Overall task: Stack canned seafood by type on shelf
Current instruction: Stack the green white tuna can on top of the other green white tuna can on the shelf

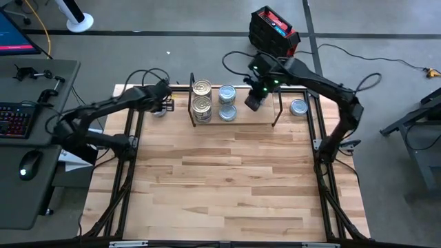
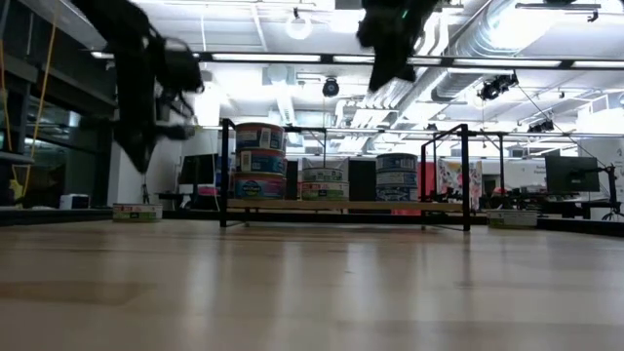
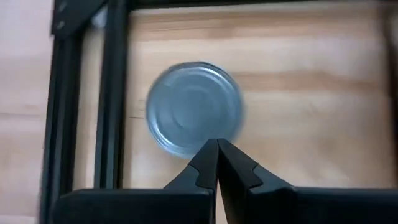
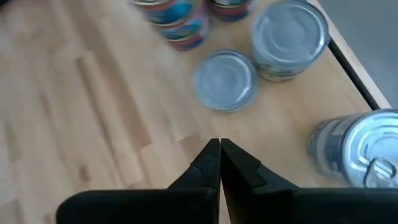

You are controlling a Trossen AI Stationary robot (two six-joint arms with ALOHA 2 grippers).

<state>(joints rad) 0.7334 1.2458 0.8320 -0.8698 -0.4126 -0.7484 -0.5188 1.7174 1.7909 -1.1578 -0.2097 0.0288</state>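
Observation:
The shelf (image 1: 238, 122) stands at the table's far middle, a light board with black wire uprights. On it are stacked gold-lidded tins (image 1: 201, 103) and silver-lidded tins (image 1: 227, 102); they also show in the low view (image 2: 258, 161). One silver tin (image 1: 160, 111) rests on the table left of the shelf, another (image 1: 298, 107) on the table right of it. My left gripper (image 3: 217, 146) is shut and empty above the left tin (image 3: 194, 109). My right gripper (image 4: 220, 146) is shut and empty, high above the shelf's right half (image 1: 253, 102), over several silver tins (image 4: 225, 79).
A black frame (image 1: 131, 148) runs along the table's left and right sides. The wide wooden tabletop (image 1: 227, 186) lies in front of the shelf. A desk with keyboard and mouse (image 1: 21, 117) stands left of the table, and a black and red box (image 1: 273, 31) lies on the floor behind it.

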